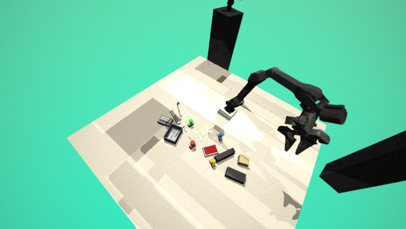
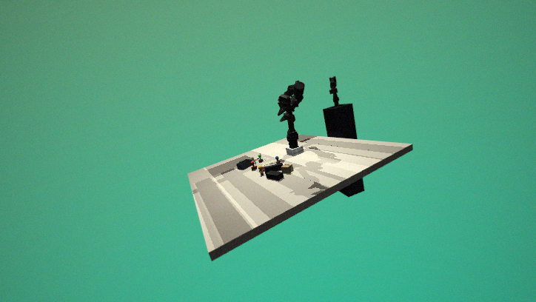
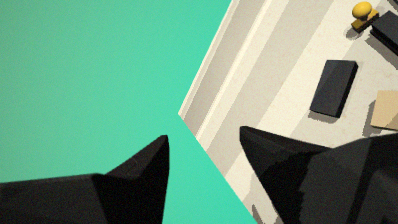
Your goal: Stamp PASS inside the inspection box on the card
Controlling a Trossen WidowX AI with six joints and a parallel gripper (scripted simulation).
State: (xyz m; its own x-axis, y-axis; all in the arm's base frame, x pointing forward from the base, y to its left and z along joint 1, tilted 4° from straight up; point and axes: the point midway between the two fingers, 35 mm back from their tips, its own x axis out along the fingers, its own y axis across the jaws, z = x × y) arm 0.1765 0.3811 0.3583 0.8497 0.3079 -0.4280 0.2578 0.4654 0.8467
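Observation:
My gripper is partly open and empty, high above the table's right side in the top view. Four small knobbed stamps stand on the table: green, red, blue and yellow. Which one reads PASS cannot be told. A red ink pad lies between the red and yellow stamps. A pale card seems to lie between the green and blue stamps; its box and any print are too blurred to tell.
A long black block, a black box and a tan block lie near the yellow stamp. A dark tray, a small case and pen-like items lie farther left.

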